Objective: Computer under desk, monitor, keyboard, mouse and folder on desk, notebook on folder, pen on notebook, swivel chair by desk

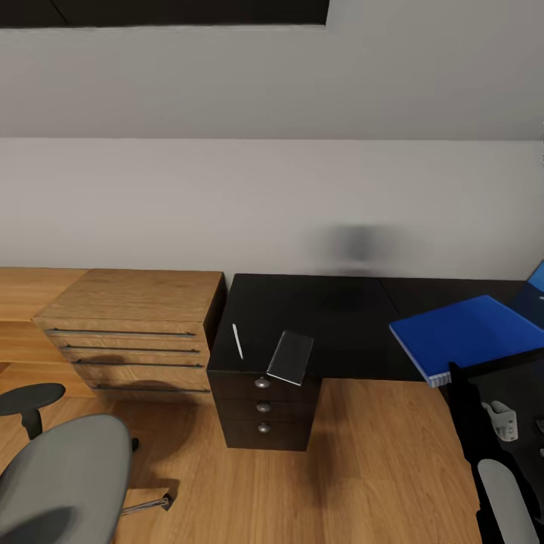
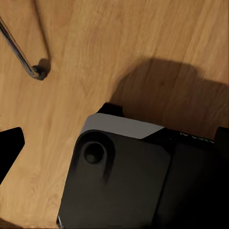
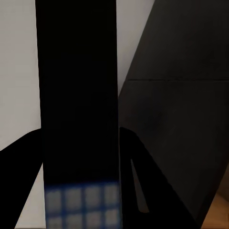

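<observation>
The bright blue folder (image 1: 461, 336) hangs tilted over the right part of the black desk (image 1: 340, 317), near its front edge. My right gripper (image 1: 453, 375) is shut on the folder's near corner. In the right wrist view the folder (image 3: 78, 95) is a dark slab clamped between the two fingers (image 3: 138, 167). The grey notebook (image 1: 291, 357) and the white pen (image 1: 237, 341) lie side by side at the desk's left front corner, above the drawer unit (image 1: 263, 408). The grey swivel chair (image 1: 64, 476) stands at the lower left. My left gripper (image 2: 114, 152) points at the floor, fingers wide apart.
A light wood dresser (image 1: 136, 332) stands against the desk's left end. Wood floor (image 1: 363, 453) lies between the chair and the desk. A chrome chair leg with its castor (image 2: 38, 72) is near my left gripper, above my dark base (image 2: 119, 181).
</observation>
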Available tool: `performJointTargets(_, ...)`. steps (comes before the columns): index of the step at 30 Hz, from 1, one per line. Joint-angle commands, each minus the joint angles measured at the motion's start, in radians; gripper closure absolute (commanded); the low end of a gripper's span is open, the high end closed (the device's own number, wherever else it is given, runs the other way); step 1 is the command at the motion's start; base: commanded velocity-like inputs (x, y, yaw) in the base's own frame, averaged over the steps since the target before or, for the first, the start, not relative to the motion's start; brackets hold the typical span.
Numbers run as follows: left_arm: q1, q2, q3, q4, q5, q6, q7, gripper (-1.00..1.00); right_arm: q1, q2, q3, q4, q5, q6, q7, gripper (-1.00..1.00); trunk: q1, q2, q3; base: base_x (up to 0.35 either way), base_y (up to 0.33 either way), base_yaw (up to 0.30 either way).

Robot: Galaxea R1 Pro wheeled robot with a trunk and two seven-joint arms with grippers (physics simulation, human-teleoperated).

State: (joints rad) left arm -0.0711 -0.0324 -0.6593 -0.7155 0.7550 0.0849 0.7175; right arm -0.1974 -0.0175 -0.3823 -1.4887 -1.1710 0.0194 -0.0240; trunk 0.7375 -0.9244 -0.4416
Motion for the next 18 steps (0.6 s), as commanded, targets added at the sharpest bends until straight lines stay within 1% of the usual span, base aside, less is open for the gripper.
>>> performJointTargets(1,-0.001,0.0,-0.004,0.006,-0.001,-0.02,0.002,-1.0,-0.001,0.0,0.0,-0.001,-0.009,0.002,-0.002,1.0,0.0,-0.001,-0.001,0.0,0.0,-0.002)
performJointTargets(2,-0.001,0.0,-0.003,0.009,-0.003,-0.037,0.0,-1.0,-0.001,0.0,0.0,-0.001,-0.009,0.003,-0.001,1.0,0.0,-0.001,-0.001,0.0,0.0,0.0)
performJointTargets(4,-0.001,0.0,-0.003,0.011,-0.004,-0.047,-0.001,-1.0,-0.001,0.002,-0.002,-0.001,-0.01,0.003,0.001,1.0,0.0,-0.001,-0.001,0.0,0.0,0.0)
performJointTargets(13,-0.001,0.001,-0.004,0.013,-0.004,-0.055,-0.001,-1.0,-0.001,0.004,-0.003,0.007,-0.01,0.002,-0.008,1.0,0.0,-0.001,-0.002,0.0,0.0,0.0)
performJointTargets(18,-0.001,0.003,-0.004,0.013,-0.003,-0.057,-0.001,-1.0,-0.001,0.005,-0.001,0.011,-0.01,0.002,-0.011,1.0,0.0,-0.001,-0.008,0.0,0.0,0.0)
